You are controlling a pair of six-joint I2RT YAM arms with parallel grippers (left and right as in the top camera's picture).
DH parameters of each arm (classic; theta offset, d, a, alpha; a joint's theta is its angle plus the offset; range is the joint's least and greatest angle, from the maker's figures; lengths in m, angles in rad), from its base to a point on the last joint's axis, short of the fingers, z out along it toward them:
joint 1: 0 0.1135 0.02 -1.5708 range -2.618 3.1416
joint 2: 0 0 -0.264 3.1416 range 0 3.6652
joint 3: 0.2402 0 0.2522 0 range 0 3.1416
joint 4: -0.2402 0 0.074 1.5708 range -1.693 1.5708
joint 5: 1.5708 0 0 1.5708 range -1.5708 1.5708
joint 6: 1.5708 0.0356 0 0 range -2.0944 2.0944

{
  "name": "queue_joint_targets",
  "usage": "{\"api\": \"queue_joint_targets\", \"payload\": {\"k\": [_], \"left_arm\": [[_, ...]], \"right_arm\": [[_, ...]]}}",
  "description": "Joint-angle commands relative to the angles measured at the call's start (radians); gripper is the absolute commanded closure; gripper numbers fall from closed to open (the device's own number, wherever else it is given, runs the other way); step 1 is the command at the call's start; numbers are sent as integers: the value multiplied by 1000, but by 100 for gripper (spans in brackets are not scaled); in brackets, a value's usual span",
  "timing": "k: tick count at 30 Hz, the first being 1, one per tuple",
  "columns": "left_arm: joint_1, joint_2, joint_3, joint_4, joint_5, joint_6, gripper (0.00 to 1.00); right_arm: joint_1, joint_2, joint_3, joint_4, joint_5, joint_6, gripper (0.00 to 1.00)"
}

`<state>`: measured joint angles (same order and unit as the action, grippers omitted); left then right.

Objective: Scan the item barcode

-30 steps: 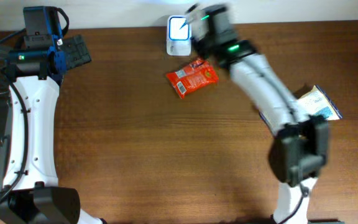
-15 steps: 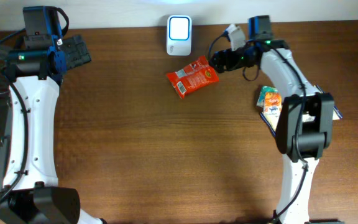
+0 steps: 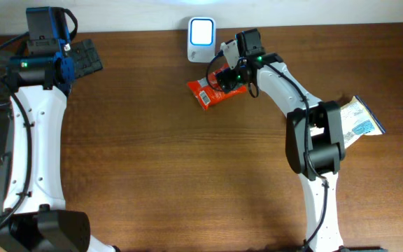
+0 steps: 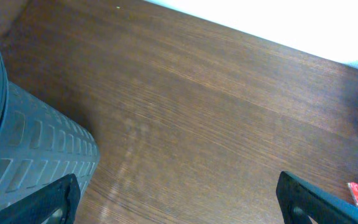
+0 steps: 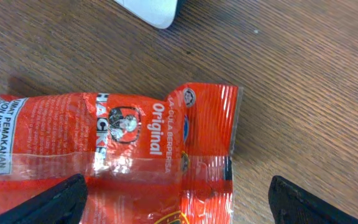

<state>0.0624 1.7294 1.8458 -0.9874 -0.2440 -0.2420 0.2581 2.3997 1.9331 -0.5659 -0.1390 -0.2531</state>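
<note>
Nearest the tabletop's (image 3: pixel 152 182) near edge stand only the two arm bases. Farther in, at the right edge, a pale printed packet (image 3: pixel 361 123) lies flat, partly hidden under the right arm (image 3: pixel 285 82); it looks like another item waiting for its turn. Beyond that, toward the far edge and a little right of the middle, lies the task's item, a red Hacks Original sweet packet (image 5: pixel 123 149). It is flat on the wood, printed face up, with its white information panel at the end farther from the scanner. The right jaws hang directly over it, spread wide with one tip over the packet and the other past its right end. They hold nothing, and whether they touch the wrapper cannot be told. That pose suits a pinch on the packet, which would be needed to lift and turn it. A white barcode patch can be made out on the upturned face, near the information panel. The white barcode scanner (image 3: pixel 201 31) stands at the far edge, just beyond the packet and apart from it, with its window lit. In the far left corner the left arm (image 3: pixel 37 133) is parked clear of the work, its jaws fully open and empty beside a grey ribbed container (image 4: pixel 30 155).
</note>
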Motion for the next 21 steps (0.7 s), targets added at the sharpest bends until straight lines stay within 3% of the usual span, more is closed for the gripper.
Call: {"api": "queue_joint_targets", "payload": {"k": [1,4,11,12,13,14,15,21], "left_arm": [[0,-24,18,-2,-8,16,1],[0,-24,18,-2,-8,16,1],[-1,-24,18,-2,-8,16,1],[0,-24,18,-2,-7,16,1],[0,-24,18,-2,-8,16,1],[0,-24,18,-2,-8,16,1],[0,-24,18,-2,-8,16,1],[0,-24,18,-2,-8,16,1]], "right_arm": [[2,84,6,-37,-14,7,24],[2,121,4,-158,-49,7,32],[2,122,-3,-456,-186,6,32],[2,122,-16,-467,-220,6,40],[2,122,-24,-468,-229,6,71],[2,122,-27,-472,-238,6,89],[2,122,-27,-475,-252,6,96],[-3,118,25,-570,-327,6,96]]}}
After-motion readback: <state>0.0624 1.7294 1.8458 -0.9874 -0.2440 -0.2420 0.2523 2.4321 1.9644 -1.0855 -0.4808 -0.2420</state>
